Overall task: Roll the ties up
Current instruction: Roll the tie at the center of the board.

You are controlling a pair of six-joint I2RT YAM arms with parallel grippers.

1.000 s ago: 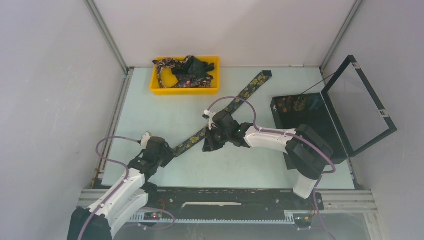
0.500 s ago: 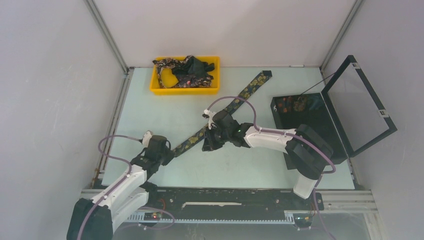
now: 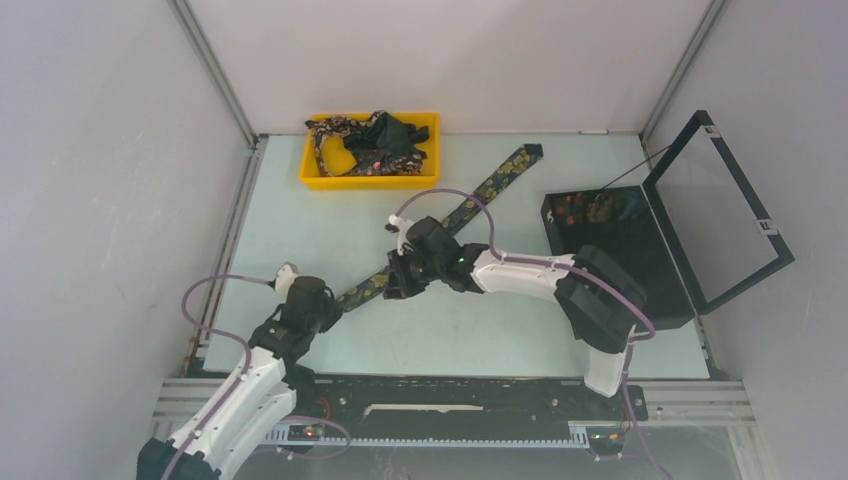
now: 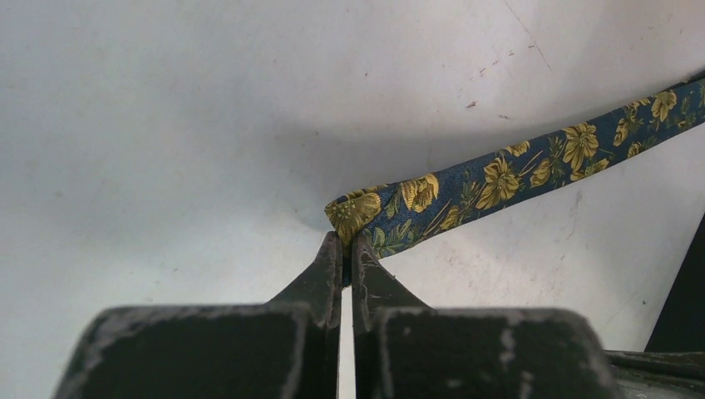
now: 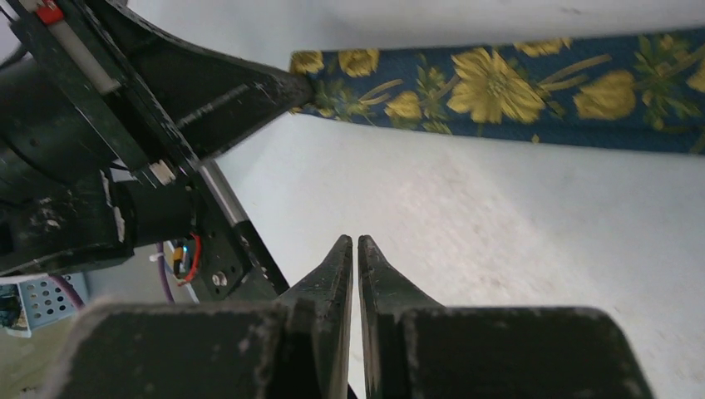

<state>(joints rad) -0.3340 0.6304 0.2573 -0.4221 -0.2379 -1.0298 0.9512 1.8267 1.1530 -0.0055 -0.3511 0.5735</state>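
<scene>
Care matters most at the thin end, because that is where a roll starts. The left end effector is there now. Its two fingers are pressed together, and they seem to pinch the very edge of the tie, right where the end is folded over a bit. The tie lies flat and slanted across the worktop. It runs from the left end effector up toward the far right, near the box. More ties sit in a heap in the tray at the back.

The right end effector is shut too, with nothing in it. It sits low, just beside the tie, a little way up from the thin end.

To do this step well, I think the left one should turn the end over itself in small, slow turns, so the roll starts tight. The grip is only on the edge, so a quick pull could make the cloth slip out. The right one can help by pressing the flat part down so the tie does not slide or twist. The roll should go straight along the tie, not off to one side, or it may come out like a cone. The cloth looks soft and floppy, so a loose roll will likely fall open.
</scene>
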